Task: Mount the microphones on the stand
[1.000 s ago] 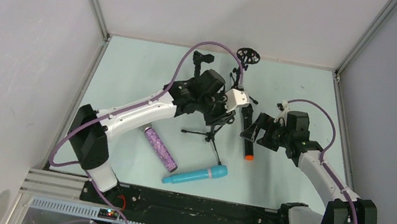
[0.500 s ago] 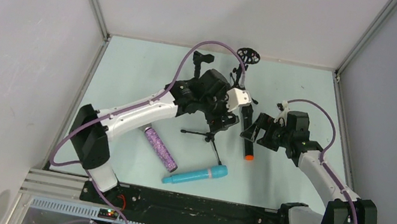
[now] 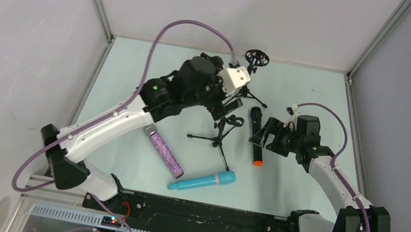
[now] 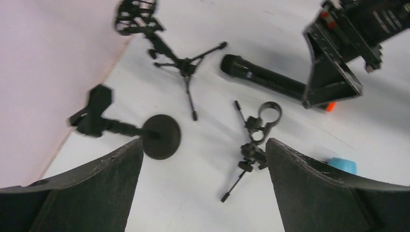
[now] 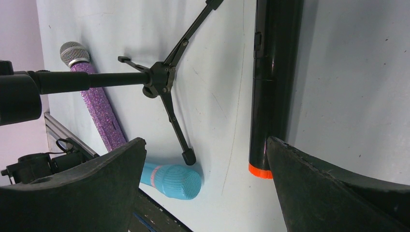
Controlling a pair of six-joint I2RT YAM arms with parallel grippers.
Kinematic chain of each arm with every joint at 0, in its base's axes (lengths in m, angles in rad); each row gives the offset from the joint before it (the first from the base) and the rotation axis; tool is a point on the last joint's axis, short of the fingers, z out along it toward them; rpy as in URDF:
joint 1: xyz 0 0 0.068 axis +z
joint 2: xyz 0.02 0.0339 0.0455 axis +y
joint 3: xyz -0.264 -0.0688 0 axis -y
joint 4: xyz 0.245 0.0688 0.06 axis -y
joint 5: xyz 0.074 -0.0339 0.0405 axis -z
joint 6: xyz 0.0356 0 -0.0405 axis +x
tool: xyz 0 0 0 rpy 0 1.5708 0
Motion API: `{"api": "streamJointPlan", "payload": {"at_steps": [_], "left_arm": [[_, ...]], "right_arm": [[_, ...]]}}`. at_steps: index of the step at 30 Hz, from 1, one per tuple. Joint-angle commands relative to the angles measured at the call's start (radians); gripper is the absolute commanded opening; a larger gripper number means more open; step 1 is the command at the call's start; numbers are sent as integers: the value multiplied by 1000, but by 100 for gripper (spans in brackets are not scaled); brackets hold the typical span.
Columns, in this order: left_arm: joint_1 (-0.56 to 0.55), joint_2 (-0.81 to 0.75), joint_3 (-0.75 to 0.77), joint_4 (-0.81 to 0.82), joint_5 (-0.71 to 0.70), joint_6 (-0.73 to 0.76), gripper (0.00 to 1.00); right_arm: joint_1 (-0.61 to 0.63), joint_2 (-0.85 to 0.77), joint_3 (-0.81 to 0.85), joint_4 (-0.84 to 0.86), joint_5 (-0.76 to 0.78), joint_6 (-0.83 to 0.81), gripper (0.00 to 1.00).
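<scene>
A small black tripod stand with a ring clip stands mid-table, free of both grippers. My left gripper hangs open above and behind it, nothing between its fingers. The black microphone with an orange end lies to the right. My right gripper is open low over it, and the mic body runs along the inside of the right finger. The purple glitter microphone and the turquoise microphone lie nearer the front. Both also show in the right wrist view: purple, turquoise.
A second tripod stand with a round holder stands at the back edge. A round-based stand is at the back left, partly hidden by my left arm in the top view. Walls close in the table's left, back and right.
The left gripper opened, let go of the small tripod stand and rose up and back to the left. The stand stays upright. The right arm has not moved.
</scene>
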Motion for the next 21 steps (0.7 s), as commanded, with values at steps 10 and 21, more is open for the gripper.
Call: {"api": "streamJointPlan", "payload": {"at_steps": [10, 21], "left_arm": [[-6, -360, -206, 128, -251, -108, 100], [-7, -561, -525, 141, -224, -290, 100]], "right_arm": [[-6, -31, 42, -12, 6, -11, 100], [-2, -36, 42, -33, -8, 1, 100]]}}
